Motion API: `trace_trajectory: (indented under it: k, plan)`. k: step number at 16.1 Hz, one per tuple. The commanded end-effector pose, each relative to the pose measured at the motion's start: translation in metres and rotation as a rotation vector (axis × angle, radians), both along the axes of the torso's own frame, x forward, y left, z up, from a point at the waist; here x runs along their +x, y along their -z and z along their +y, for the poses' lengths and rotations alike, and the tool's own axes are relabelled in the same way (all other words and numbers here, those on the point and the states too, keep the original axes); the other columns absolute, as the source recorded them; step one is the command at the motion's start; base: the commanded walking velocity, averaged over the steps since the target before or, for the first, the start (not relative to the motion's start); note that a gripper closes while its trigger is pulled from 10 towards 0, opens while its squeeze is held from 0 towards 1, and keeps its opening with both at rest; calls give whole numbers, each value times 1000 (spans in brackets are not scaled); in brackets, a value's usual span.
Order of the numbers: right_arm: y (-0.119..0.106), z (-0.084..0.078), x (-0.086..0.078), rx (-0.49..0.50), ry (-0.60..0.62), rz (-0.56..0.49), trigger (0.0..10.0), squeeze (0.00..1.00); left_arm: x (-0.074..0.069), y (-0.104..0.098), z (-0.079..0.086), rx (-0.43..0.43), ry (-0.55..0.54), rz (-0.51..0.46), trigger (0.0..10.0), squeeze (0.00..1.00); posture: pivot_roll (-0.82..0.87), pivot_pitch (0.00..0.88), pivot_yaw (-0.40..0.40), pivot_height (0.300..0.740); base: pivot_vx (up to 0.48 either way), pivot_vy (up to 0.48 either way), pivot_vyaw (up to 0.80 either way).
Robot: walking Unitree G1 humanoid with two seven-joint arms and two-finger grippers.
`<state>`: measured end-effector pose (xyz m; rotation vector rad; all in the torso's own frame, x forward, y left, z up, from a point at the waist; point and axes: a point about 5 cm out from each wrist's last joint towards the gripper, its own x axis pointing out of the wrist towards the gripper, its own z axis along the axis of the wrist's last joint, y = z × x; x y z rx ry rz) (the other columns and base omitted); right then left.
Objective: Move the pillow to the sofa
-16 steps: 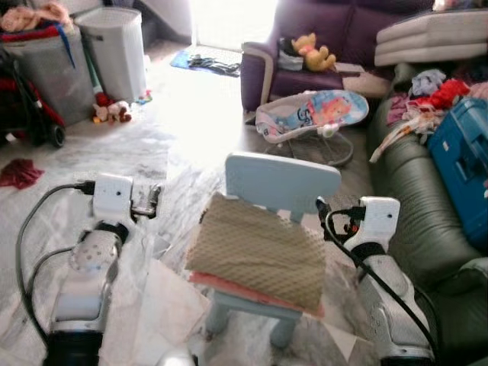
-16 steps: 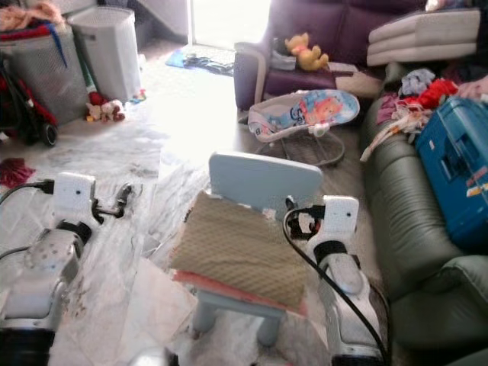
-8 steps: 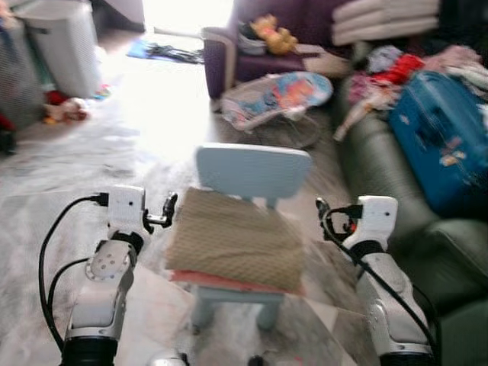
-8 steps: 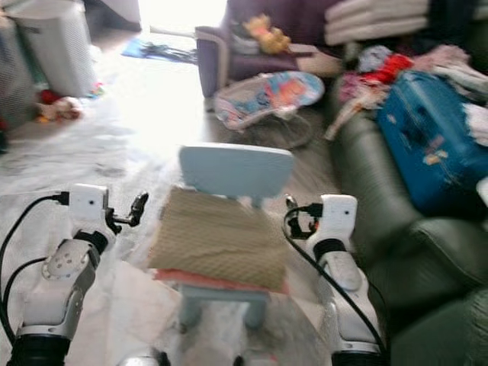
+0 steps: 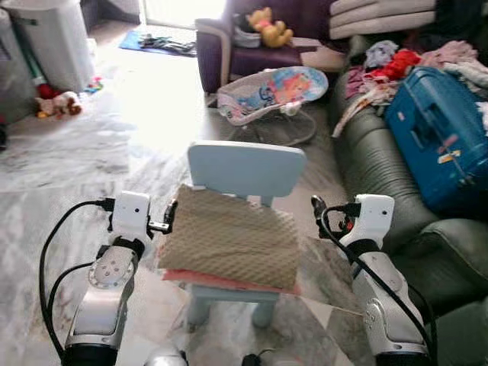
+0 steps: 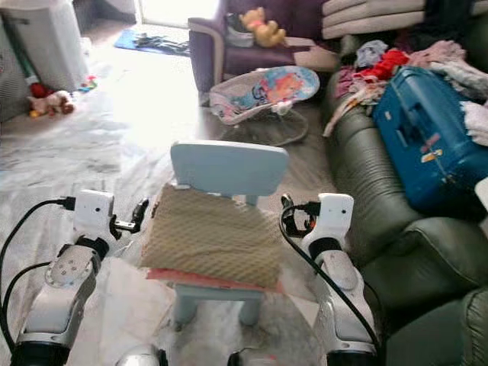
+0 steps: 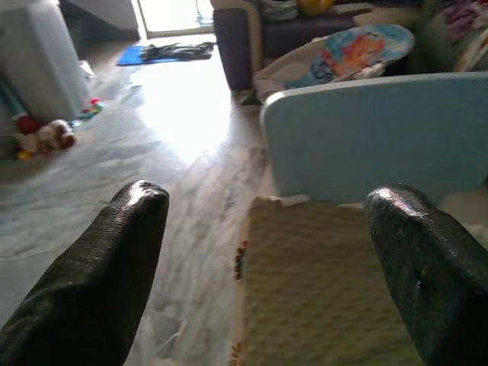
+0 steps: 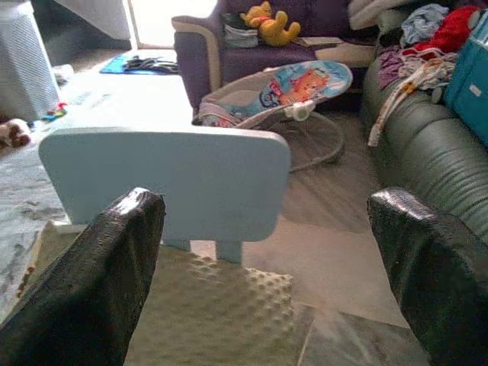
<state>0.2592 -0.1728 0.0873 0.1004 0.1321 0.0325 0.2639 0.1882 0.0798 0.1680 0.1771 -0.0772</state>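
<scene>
My left gripper (image 5: 169, 219) and right gripper (image 5: 317, 207) flank the tan pillow (image 5: 229, 238) on the blue chair (image 5: 245, 169), fingers spread, grasping nothing. Green sofa (image 5: 381, 171) right.

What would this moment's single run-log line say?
pillow on chair | left gripper open, beside pillow | right gripper open, opposite side | no grasp

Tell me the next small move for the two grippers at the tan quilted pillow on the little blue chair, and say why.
Probably bring both grippers inward onto the pillow's side edges. The tan quilted pillow lies on the small light-blue chair, with the left gripper at its left edge and the right gripper beside its right edge, both open and neither gripping. The dark green leather sofa waits to the right.
</scene>
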Motion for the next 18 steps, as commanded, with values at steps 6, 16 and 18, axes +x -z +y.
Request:
trace_trajectory:
  k: [6, 16, 18]
  plan:
    - [-4, 0, -1, 9, -4, -15, 10000, 0, 1, -5, 4, 26, -33, -26, 10000, 0, -9, 0, -75, 740, 0, 0, 0]
    - [-3, 0, 0, 20, -9, -11, 10000, 0, 4, -6, 5, 33, -36, -29, 10000, 0, -13, 0, -77, 655, 0, 0, 0]
    - [-3, 0, 0, 20, -10, -13, 10000, 0, 4, -6, 5, 34, -37, -29, 10000, 0, -14, 0, -78, 631, 0, 0, 0]
